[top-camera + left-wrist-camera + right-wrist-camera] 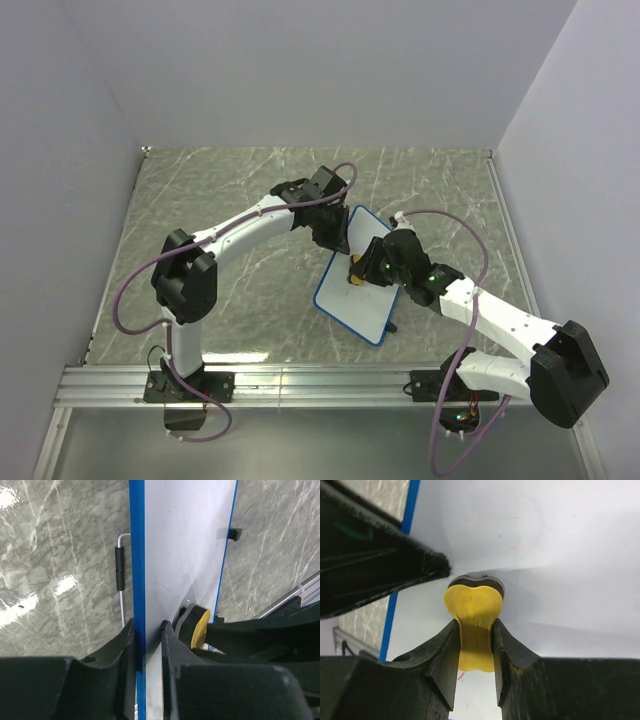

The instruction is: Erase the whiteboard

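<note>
Blue-framed whiteboard [350, 300] seen slantwise at the middle of the marbled surface [230, 190], its far edge pinched by the left hand [147, 630], yellow eraser [472, 605] clamped in the right hand [476, 635], pressed against the white face.
</note>
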Robot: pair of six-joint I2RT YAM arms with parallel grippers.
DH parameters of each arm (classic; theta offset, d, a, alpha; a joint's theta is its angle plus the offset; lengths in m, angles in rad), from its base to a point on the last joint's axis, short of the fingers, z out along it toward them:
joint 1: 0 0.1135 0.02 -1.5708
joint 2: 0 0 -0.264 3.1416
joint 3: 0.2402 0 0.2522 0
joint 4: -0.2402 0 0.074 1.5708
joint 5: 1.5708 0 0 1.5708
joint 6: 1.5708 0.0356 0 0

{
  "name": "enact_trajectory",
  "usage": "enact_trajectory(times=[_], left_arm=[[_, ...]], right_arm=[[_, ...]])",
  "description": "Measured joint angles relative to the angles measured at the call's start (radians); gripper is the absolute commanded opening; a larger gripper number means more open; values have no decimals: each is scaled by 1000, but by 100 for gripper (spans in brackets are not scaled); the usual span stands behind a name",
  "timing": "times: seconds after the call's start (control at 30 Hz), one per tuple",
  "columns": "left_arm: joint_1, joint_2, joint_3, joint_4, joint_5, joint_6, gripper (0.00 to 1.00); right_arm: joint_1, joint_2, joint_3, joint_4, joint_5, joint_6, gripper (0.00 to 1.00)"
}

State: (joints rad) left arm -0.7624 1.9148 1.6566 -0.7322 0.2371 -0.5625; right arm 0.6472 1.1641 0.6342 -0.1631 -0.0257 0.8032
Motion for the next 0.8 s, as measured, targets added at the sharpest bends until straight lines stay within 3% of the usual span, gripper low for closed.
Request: enact_trajectory(times=[0.43,0.67,0.8], left_arm=[[2,14,22,-36,-10,5,0],[-2,48,97,-104,0,25,0],[-3,78,152,-140,3,52,0]], right_arm=[[52,42,48,-59,85,26,0],[101,-66,-69,35,147,68,0],[193,-192,-169,29,127,92,0]])
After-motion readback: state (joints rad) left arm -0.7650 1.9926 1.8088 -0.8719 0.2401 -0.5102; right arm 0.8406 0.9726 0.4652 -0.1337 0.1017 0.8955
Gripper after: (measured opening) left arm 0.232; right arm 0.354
